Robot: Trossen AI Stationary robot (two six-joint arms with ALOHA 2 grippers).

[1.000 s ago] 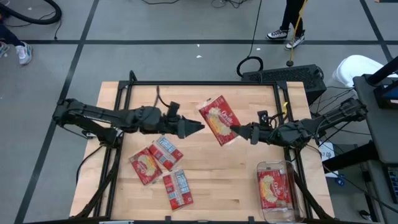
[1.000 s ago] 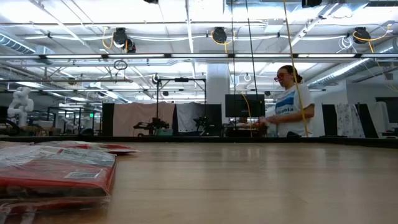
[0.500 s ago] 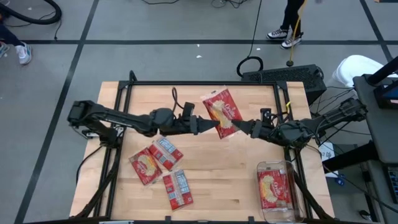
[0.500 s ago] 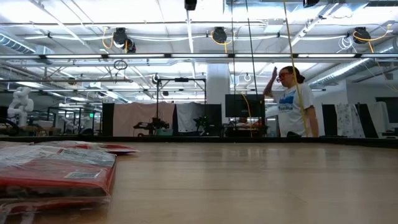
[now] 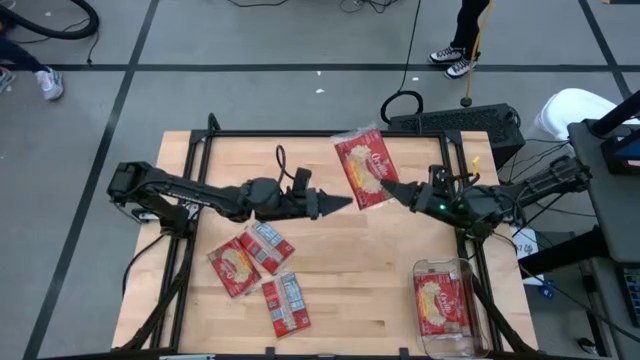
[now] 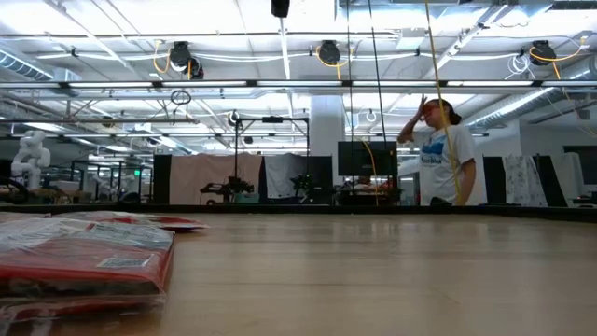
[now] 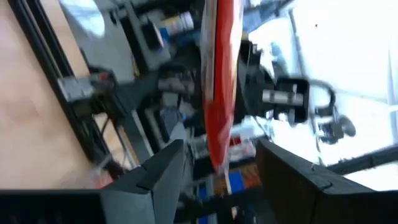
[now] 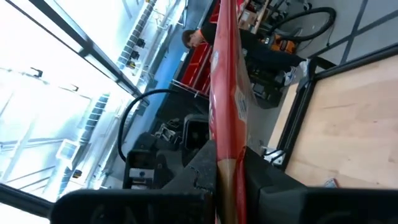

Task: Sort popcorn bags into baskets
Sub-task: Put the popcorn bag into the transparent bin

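Right gripper (image 5: 388, 189) is clenching one popcorn bag (image 5: 364, 170) by its lower edge, holding it in the air, upper centre-right of the high view. The right wrist view shows the packet edge-on, pinched tight between the dark fingers (image 8: 202, 165).

Left gripper (image 5: 347, 201) is sitting at frame centre, tip pointing right, just left of and below the held bag. In the left wrist view its fingers (image 7: 163, 168) are standing apart with the red packet hanging in the gap; whether they are touching the bag I cannot tell. Jaws spread, not gripping.

Other popcorn bags: three lying loose (image 5: 260, 262) on the table (image 5: 380, 270), lower left of the high view, white-panel faces showing on some. One bag is lying picture-side up inside the clear basket (image 5: 447, 306), lower right corner of the table. In the low view a packet (image 6: 84, 257) is filling the lower left; a person (image 6: 438, 154) is standing in the room behind, well away.

Judgement: this looks like a mid-air transfer or regrasp between arms, though that is a reading. To do it well:
- right grip staying firm until the left has a full pinch
- left jaws closing on flat packet area, not the crinkled seal
- avoid both arms pulling, the film could tear
- then carry level over the basket before releasing.
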